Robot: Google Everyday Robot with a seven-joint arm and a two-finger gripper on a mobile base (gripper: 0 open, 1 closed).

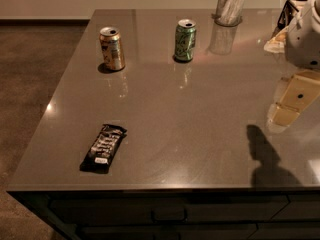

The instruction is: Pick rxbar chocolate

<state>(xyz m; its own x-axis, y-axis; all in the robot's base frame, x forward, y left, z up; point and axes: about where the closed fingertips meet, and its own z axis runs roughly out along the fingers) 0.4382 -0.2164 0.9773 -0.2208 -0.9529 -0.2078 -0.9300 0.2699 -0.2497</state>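
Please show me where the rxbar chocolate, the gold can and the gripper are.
rxbar chocolate point(103, 148): camera view, middle of the black wrapper.
gold can point(112, 49): camera view, middle of its side.
gripper point(289, 106): camera view, at the right edge, on its tan end.

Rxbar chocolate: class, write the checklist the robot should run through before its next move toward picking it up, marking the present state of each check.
1. Rxbar chocolate found, lying flat near the front left corner: ok.
2. Bar fully on the table, not overhanging: ok.
3. Nothing crowding the bar: ok; gold can and green can stand far back.
4. Claw above the bar: not ok; it is at the view's right edge.
5. Tabletop between claw and bar unobstructed: ok.
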